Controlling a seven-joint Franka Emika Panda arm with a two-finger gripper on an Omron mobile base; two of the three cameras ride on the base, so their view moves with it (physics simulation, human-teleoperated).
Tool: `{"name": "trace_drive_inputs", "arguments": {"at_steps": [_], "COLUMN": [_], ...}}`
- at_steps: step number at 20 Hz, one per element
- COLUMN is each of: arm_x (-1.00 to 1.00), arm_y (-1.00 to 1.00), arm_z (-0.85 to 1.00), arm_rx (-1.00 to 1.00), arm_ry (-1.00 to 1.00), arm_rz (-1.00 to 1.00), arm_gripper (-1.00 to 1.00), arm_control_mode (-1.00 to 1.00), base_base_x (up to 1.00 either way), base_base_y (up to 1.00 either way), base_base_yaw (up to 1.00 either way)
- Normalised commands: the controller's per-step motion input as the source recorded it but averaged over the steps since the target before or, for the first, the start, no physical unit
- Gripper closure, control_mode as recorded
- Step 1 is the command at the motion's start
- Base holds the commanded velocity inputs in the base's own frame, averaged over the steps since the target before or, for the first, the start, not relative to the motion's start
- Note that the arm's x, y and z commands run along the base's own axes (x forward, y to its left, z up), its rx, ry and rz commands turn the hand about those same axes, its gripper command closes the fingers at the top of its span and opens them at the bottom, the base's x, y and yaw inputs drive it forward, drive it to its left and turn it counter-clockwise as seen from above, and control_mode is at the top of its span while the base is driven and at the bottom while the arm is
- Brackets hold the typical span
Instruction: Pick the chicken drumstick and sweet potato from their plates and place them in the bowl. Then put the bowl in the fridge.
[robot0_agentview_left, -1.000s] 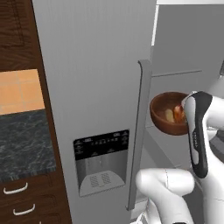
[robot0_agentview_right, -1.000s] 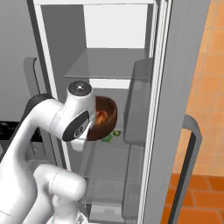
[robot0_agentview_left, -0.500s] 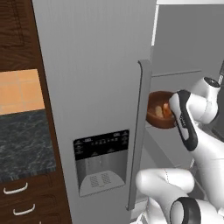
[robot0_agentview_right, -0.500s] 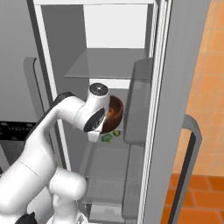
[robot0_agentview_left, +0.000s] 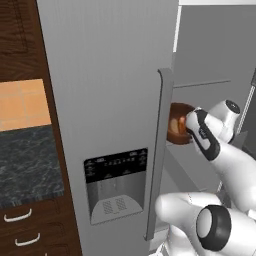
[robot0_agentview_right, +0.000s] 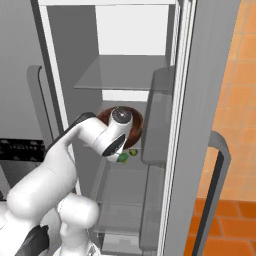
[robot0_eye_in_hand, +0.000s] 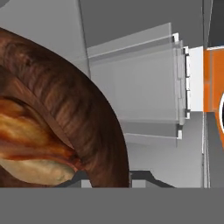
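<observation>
- Mostly the bowl (robot0_agentview_left: 177, 129) is hidden: in the left base view only a reddish-brown slice shows at centre right, between the fridge (robot0_agentview_left: 110, 100) door's edge and the white arm.
- From the right base view the bowl (robot0_agentview_right: 134, 122) sits mid-frame inside the open fridge (robot0_agentview_right: 200, 100), its front covered by the arm's wrist; something small and green (robot0_agentview_right: 123, 157) lies just below it, too small to name.
- Close up in the hand view, the bowl's rim (robot0_eye_in_hand: 78, 109) fills the left side, cut off by the frame, with the chicken drumstick (robot0_eye_in_hand: 30, 140) and paler sweet potato (robot0_eye_in_hand: 35, 168) inside.
- Clear shelf edges (robot0_eye_in_hand: 144, 87) stand beyond the rim, with grey wall behind.
- The tool (robot0_eye_in_hand: 107, 179) is closed on the bowl's rim, its tips barely visible.
</observation>
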Motion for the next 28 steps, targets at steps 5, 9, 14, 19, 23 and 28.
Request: {"name": "trace_drive_inputs", "arguments": {"at_steps": [5, 9, 14, 19, 23, 28], "arm_x": [0.59, 0.46, 0.56, 0.43, 0.07, -0.03], "arm_y": [-0.1, -0.16, -0.15, 0.06, 0.01, 0.21], "arm_z": [-0.24, -0.42, -0.16, 0.0, 0.12, 0.26], "arm_rx": [0.0, 0.0, 0.0, 0.0, 0.0, -0.02], "arm_ry": [0.01, 0.0, 0.0, -0.01, -0.12, -0.3], "arm_rz": [0.02, 0.06, 0.05, 0.0, 0.0, 0.04], "arm_gripper": [1.0, 1.0, 1.0, -1.0, -1.0, -1.0], "arm_control_mode": [-1.0, -1.0, -1.0, -1.0, -1.0, -1.0], "base_base_x": [0.0, 0.0, 0.0, 0.0, 0.0, 0.0], "base_base_y": [0.0, 0.0, 0.0, 0.0, 0.0, 0.0], "base_base_yaw": [0.0, 0.0, 0.0, 0.0, 0.0, 0.0]}}
